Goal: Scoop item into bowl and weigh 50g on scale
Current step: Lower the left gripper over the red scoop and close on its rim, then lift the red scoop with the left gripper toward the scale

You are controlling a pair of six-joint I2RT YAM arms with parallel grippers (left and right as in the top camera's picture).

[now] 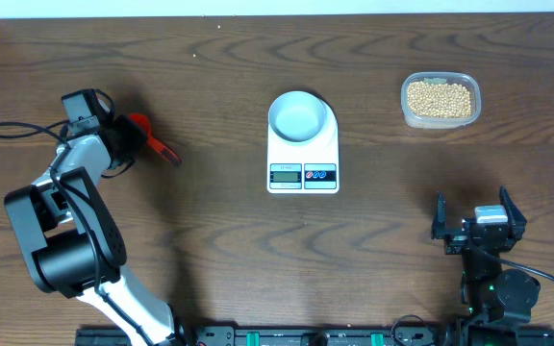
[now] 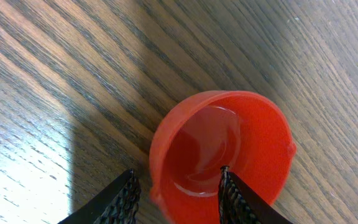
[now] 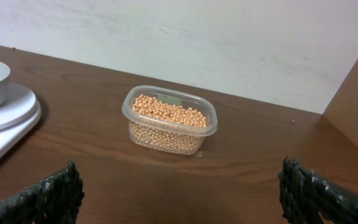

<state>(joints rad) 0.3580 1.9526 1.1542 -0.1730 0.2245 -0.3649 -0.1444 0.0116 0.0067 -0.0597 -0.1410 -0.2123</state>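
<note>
Nearest the base, at about 5 o'clock from the scale (image 1: pixel 303 159), the right gripper (image 1: pixel 472 199) is held well above the table (image 1: pixel 210 231). Its jaws are spread wide and nothing is held between them. In the right wrist view the two black fingers (image 3: pixel 48 196) are seen at the lower corners, with bare wood between them.

At the middle of the table the white scale is laid flat, its display (image 1: pixel 286 174) and its red and blue buttons (image 1: pixel 319 174) turned toward 6 o'clock. The reading is too small to be made out. The pale bowl (image 1: pixel 298 116) is set upright on the far half of the scale.

At about 9 o'clock from the scale, well apart from it, a red scoop (image 1: pixel 140 126) is seen on the table, its handle pointed toward 4 o'clock. The left gripper (image 1: pixel 121 135) is placed just at its cup. In the left wrist view the jaws are parted, and the near wall of the round red cup (image 2: pixel 222 143) is seen between the fingers (image 2: pixel 124 198). A strip of wood is visible between the left finger and the cup, so no hold is shown.

Farthest out, at 2 o'clock from the scale, a clear plastic tub (image 1: pixel 440 100) is stood on the table. The tan-yellow beans (image 3: pixel 166 112) are contained in it.
</note>
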